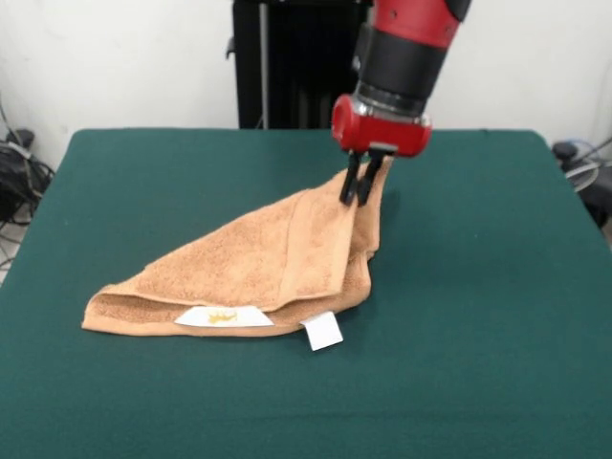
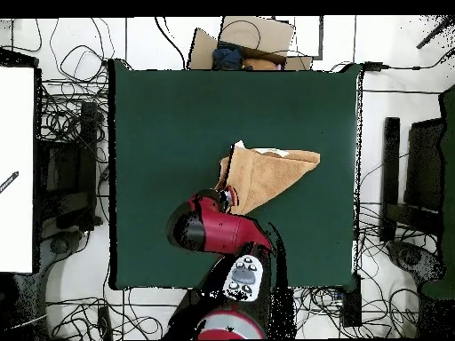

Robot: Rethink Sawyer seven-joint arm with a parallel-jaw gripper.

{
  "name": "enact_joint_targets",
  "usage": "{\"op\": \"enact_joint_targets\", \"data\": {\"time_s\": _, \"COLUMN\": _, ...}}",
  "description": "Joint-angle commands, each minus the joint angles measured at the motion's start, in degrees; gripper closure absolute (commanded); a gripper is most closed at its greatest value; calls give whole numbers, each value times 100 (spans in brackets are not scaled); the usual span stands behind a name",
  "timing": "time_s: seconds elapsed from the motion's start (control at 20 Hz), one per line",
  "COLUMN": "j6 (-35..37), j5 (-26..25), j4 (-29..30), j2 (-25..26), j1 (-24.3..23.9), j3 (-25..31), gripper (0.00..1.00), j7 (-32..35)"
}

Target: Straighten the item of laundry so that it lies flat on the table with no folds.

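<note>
The orange-tan terry towel (image 1: 258,268) lies folded over itself on the dark green table (image 1: 478,287), pulled up into a peak at its far right corner. My gripper (image 1: 360,186) is shut on that raised corner and holds it above the table. A white tag with a yellow mark (image 1: 224,316) lies on the towel's near edge, and a plain white tag (image 1: 323,331) sticks out beside it. In the overhead view the towel (image 2: 271,173) shows as a folded wedge on the table (image 2: 178,115), with the gripper (image 2: 224,194) at its lower left corner.
The black pedestal (image 1: 287,62) stands behind the table's far edge. Cables (image 2: 71,133) and equipment lie on the floor around the table. A cardboard box (image 2: 249,40) with items sits just beyond one table edge in the overhead view.
</note>
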Motion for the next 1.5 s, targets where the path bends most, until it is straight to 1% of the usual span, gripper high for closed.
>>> {"op": "enact_joint_targets", "data": {"time_s": 0.05, "j6": 524, "j5": 217, "j4": 399, "j2": -448, "j1": -227, "j3": 309, "gripper": 100, "j7": 1319}}
{"op": "enact_joint_targets", "data": {"time_s": 0.2, "j6": 179, "j5": 62, "j4": 590, "j2": -375, "j1": -561, "j3": 614, "gripper": 100, "j7": 1332}}
{"op": "enact_joint_targets", "data": {"time_s": 0.3, "j6": -349, "j5": -185, "j4": 949, "j2": -308, "j1": -1022, "j3": 1001, "gripper": 100, "j7": 1431}}
{"op": "enact_joint_targets", "data": {"time_s": 0.35, "j6": -549, "j5": -276, "j4": 1065, "j2": -281, "j1": -1139, "j3": 1083, "gripper": 100, "j7": 1480}}
{"op": "enact_joint_targets", "data": {"time_s": 0.5, "j6": -1501, "j5": -527, "j4": 1495, "j2": -92, "j1": -1348, "j3": 1131, "gripper": 100, "j7": 1876}}
{"op": "enact_joint_targets", "data": {"time_s": 0.55, "j6": -1636, "j5": -574, "j4": 1559, "j2": -66, "j1": -1368, "j3": 1100, "gripper": 100, "j7": 1895}}
{"op": "enact_joint_targets", "data": {"time_s": 0.7, "j6": -1392, "j5": -499, "j4": 1559, "j2": -86, "j1": -1393, "j3": 1065, "gripper": 100, "j7": 1687}}
{"op": "enact_joint_targets", "data": {"time_s": 0.8, "j6": -1307, "j5": -479, "j4": 1501, "j2": 37, "j1": -1446, "j3": 1071, "gripper": 100, "j7": 1548}}
{"op": "enact_joint_targets", "data": {"time_s": 0.95, "j6": -1446, "j5": -539, "j4": 1381, "j2": 427, "j1": -1599, "j3": 1146, "gripper": 100, "j7": 1428}}
{"op": "enact_joint_targets", "data": {"time_s": 1.1, "j6": -1479, "j5": -528, "j4": 1366, "j2": 568, "j1": -1649, "j3": 1194, "gripper": 100, "j7": 1422}}
{"op": "enact_joint_targets", "data": {"time_s": 1.25, "j6": -1565, "j5": -490, "j4": 1333, "j2": 682, "j1": -1588, "j3": 1183, "gripper": 100, "j7": 1436}}
{"op": "enact_joint_targets", "data": {"time_s": 1.5, "j6": -1930, "j5": -346, "j4": 1324, "j2": 940, "j1": -1361, "j3": 1050, "gripper": 100, "j7": 1590}}
